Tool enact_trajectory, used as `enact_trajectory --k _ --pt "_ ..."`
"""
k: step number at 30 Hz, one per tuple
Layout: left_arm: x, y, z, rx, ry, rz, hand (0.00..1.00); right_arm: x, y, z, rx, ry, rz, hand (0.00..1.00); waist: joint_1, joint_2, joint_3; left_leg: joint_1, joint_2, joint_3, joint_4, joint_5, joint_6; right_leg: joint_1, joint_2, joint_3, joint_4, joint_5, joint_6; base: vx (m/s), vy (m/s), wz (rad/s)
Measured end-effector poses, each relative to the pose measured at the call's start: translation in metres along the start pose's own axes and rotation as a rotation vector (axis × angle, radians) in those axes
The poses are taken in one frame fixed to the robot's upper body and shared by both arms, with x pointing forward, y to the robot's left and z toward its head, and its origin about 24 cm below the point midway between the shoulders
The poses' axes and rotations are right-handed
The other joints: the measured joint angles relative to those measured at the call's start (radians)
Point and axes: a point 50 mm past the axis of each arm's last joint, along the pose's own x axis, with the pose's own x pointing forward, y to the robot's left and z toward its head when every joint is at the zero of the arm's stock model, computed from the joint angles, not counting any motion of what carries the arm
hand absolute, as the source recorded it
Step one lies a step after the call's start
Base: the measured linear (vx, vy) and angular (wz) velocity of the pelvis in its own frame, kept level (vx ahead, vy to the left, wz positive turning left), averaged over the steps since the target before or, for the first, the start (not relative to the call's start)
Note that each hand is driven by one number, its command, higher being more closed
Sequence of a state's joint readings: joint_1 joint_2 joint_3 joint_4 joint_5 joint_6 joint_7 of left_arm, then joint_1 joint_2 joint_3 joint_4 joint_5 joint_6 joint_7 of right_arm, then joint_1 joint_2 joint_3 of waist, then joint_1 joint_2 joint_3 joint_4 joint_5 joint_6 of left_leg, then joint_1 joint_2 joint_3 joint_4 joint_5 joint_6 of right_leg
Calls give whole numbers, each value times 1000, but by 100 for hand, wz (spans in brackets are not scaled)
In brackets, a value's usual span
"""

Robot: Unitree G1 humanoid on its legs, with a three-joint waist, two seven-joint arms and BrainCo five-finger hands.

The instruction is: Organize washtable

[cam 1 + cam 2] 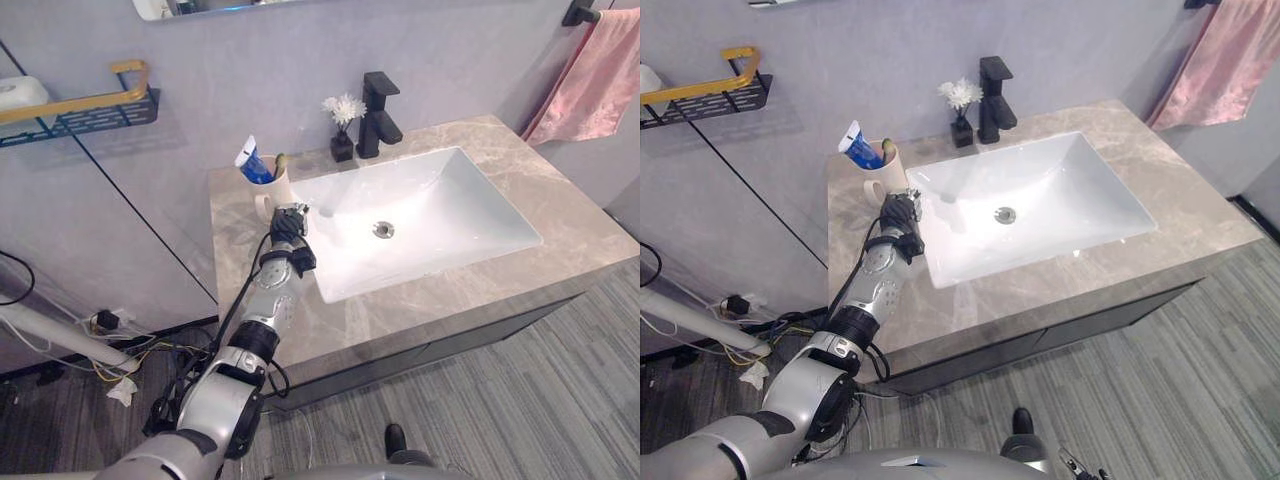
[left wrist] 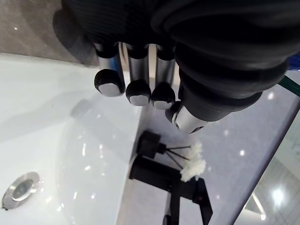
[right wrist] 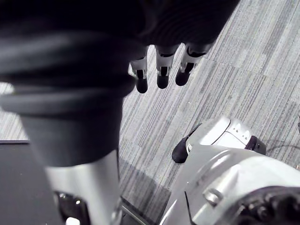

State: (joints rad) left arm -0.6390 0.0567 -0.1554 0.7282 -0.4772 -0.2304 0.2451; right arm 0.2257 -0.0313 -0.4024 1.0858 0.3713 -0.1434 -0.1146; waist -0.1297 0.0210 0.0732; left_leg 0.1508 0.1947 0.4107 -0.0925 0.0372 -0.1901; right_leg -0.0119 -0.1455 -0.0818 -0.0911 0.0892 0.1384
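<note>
Evidently nearly complete: toothpaste tube [image 1: 252,162] stands in the cup [image 1: 272,192] at the basin's [image 1: 440,200] ten o'clock, left hand [image 1: 291,228] beside it closed and right hand [image 3: 163,65] slack-fingered, both empty.

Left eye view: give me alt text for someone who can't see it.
The robot's closed left hand is just in front of a cream mug holding a toothpaste tube, on a marble countertop beside a white sink. A black faucet and a vase of white flowers stand behind the sink.
</note>
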Motion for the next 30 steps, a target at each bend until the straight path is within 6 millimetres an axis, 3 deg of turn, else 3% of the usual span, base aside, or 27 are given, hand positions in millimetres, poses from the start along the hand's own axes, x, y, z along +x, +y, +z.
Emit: enact_trajectory --k 6,11,15,30 --pt "1 3 -4 40 8 8 100 -1 -1 1 0 -11 3 0 -1 0 0 13 0 12 0 -5 -1 8 1 5 0 -2 -4 -2 4 -3" --pt "12 7 3 38 15 47 100 -1 -1 1 -1 -11 4 0 -5 0 0 12 0 22 0 -6 -2 -1 4 15 0 -1 -8 6 0 -7" --pt "19 17 10 49 20 83 100 -1 -1 1 -1 -11 7 0 -27 0 0 15 0 31 0 -10 -3 -4 6 20 0 -1 -9 9 4 -4" --pt "31 35 25 29 31 172 100 -2 -7 -4 -6 1 5 0 -39 3 6 29 3 76 29 -41 -7 -12 12 58 0 1 -12 12 5 -10"
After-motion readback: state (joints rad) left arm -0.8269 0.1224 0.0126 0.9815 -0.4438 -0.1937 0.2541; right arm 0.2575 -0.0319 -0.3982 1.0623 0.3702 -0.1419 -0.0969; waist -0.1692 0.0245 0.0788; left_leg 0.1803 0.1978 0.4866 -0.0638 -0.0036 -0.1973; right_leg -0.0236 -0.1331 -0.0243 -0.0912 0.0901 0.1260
